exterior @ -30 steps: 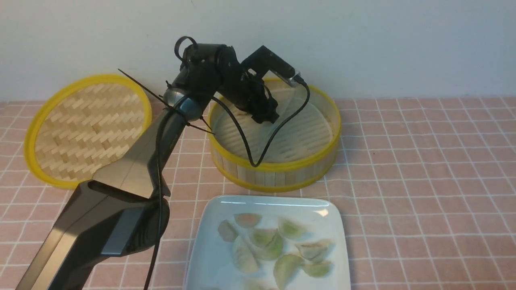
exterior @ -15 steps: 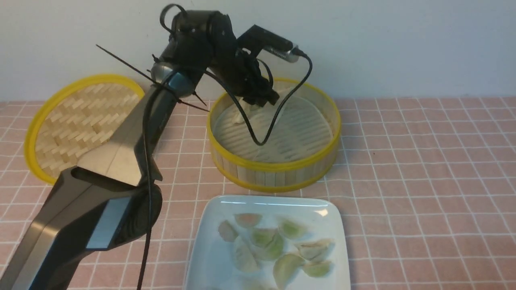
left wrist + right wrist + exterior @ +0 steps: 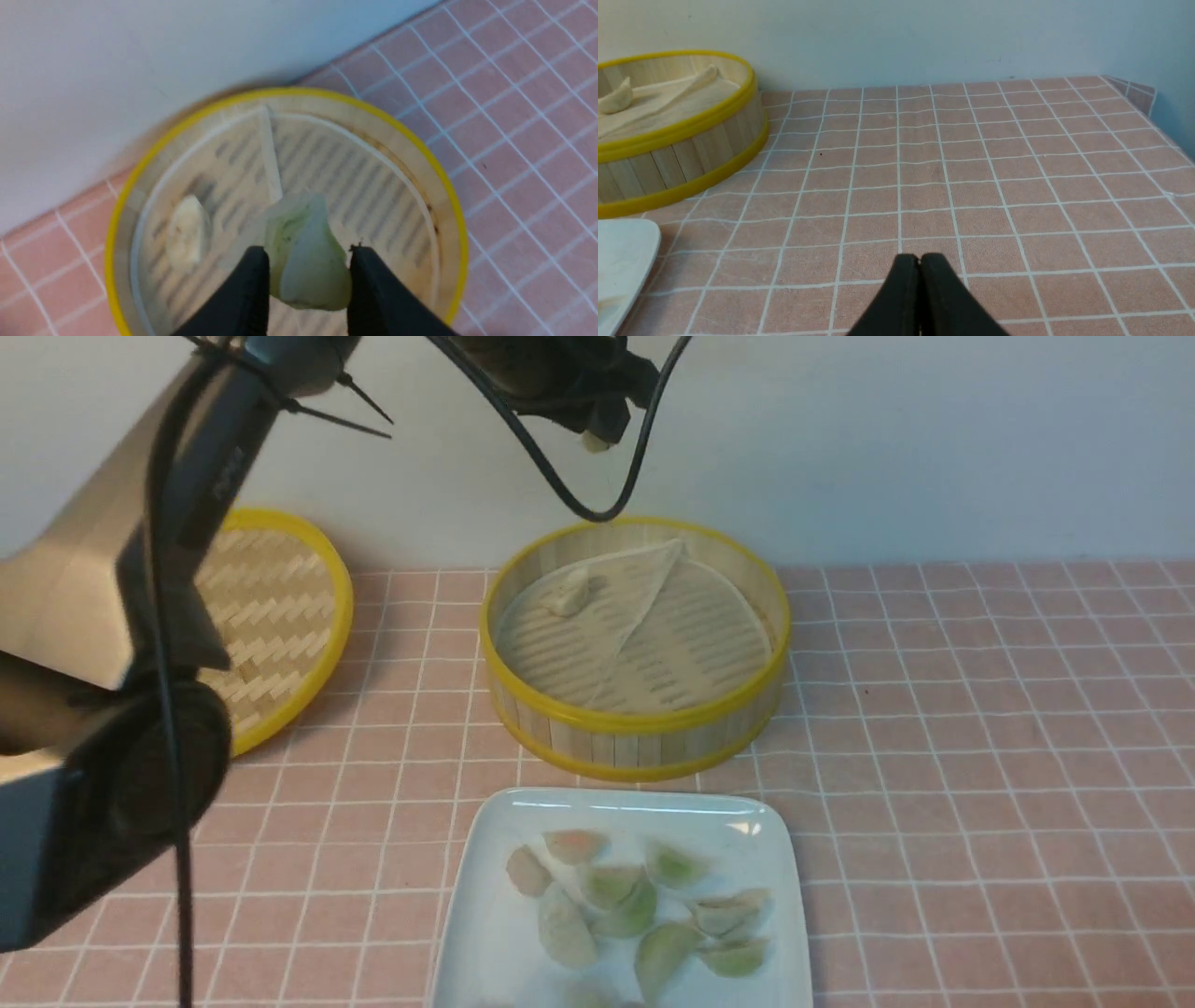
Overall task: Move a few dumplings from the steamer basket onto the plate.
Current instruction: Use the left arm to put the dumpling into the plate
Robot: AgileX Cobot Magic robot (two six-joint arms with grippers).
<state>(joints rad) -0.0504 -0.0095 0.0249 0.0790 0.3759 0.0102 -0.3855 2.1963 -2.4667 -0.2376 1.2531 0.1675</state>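
My left gripper (image 3: 308, 254) is shut on a pale green dumpling (image 3: 306, 254) and holds it high above the steamer basket (image 3: 448, 186); in the front view the gripper (image 3: 596, 434) is near the top edge, the dumpling's tip just showing. One pale dumpling (image 3: 569, 593) lies on the folded liner (image 3: 635, 607) in the basket (image 3: 644, 728); it also shows in the left wrist view (image 3: 187, 233). The white plate (image 3: 495, 905) in front of the basket holds several dumplings (image 3: 635, 915). My right gripper (image 3: 919, 257) is shut and empty, low over the tablecloth, right of the basket (image 3: 682, 163).
The flat woven lid (image 3: 280, 607) with a yellow rim leans at the back left, partly behind my left arm (image 3: 112, 616). A pink checked cloth (image 3: 980, 756) covers the table. The wall (image 3: 934, 429) is just behind the basket. The table's far right corner (image 3: 1134, 88) shows in the right wrist view.
My left gripper has risen from inside the basket to high above it, carrying a dumpling. One dumpling stays on the liner. The plate's contents have not changed.
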